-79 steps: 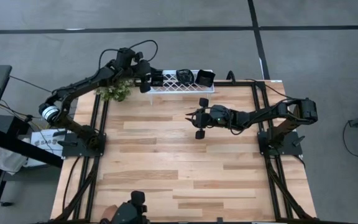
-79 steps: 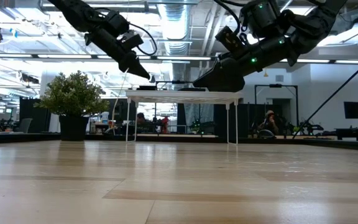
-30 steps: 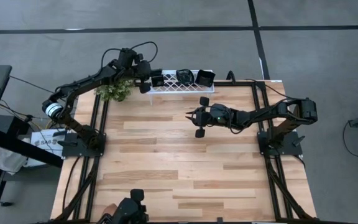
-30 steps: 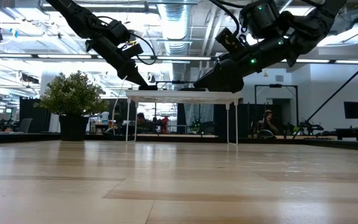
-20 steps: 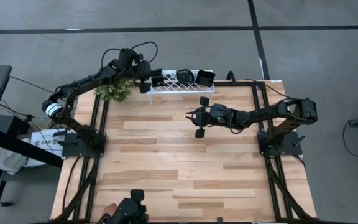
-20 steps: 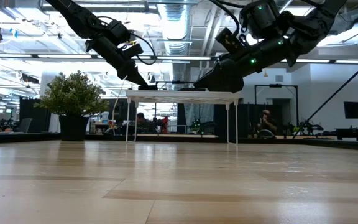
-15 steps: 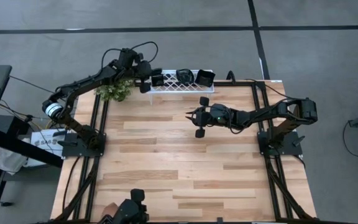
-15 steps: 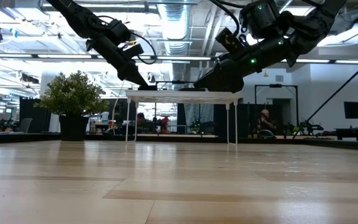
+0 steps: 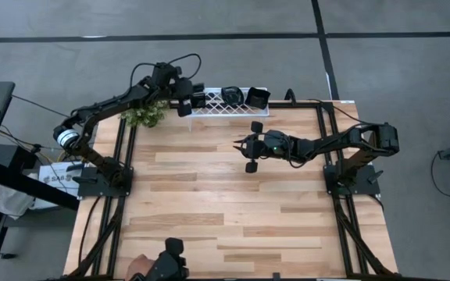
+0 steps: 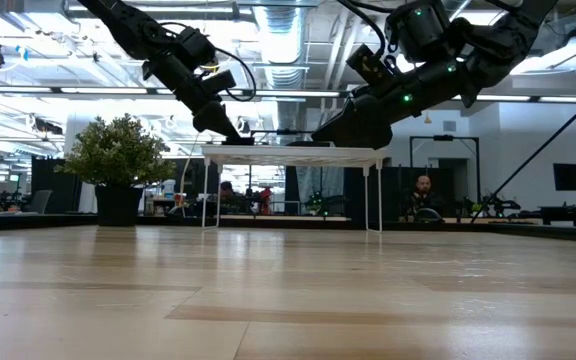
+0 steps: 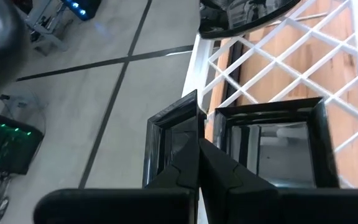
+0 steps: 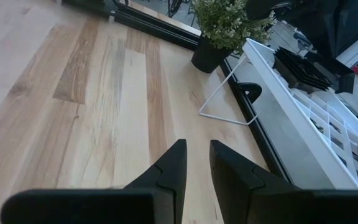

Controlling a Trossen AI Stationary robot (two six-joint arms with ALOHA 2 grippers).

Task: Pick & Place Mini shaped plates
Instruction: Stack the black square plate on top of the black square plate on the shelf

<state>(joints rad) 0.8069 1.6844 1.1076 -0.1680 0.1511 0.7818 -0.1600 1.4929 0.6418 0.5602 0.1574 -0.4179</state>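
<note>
A white lattice rack [image 9: 212, 110] stands at the table's far edge and carries mini shaped plates: a square one [image 9: 198, 100], a rounded one [image 9: 230, 95] and another square one [image 9: 258, 98]. My left gripper [image 9: 184, 107] is at the rack's left end, shut on the rim of a glossy black square plate [image 11: 169, 140]. A second square plate [image 11: 272, 146] lies right beside it on the lattice. My right gripper [image 9: 237, 145] hangs over the middle of the table, its fingers [image 12: 173, 168] a narrow gap apart, holding nothing. My left gripper pinches one side rim [image 11: 197, 124] of the square plate between its two fingertips. The fingers slant down from the table's left side. The plate reaches out past the rack's far long rail; whether it is lifted clear of the rack cannot be told.
A potted plant [image 9: 143, 115] stands just left of the rack. The wooden tabletop [image 9: 225, 203] lies bare below both arms. At the near edge a person's hand [image 9: 141, 269] is beside a dark device [image 9: 169, 268]. People sit in the room beyond.
My left gripper has stayed at the rack's left end and its wrist has rolled a little.
</note>
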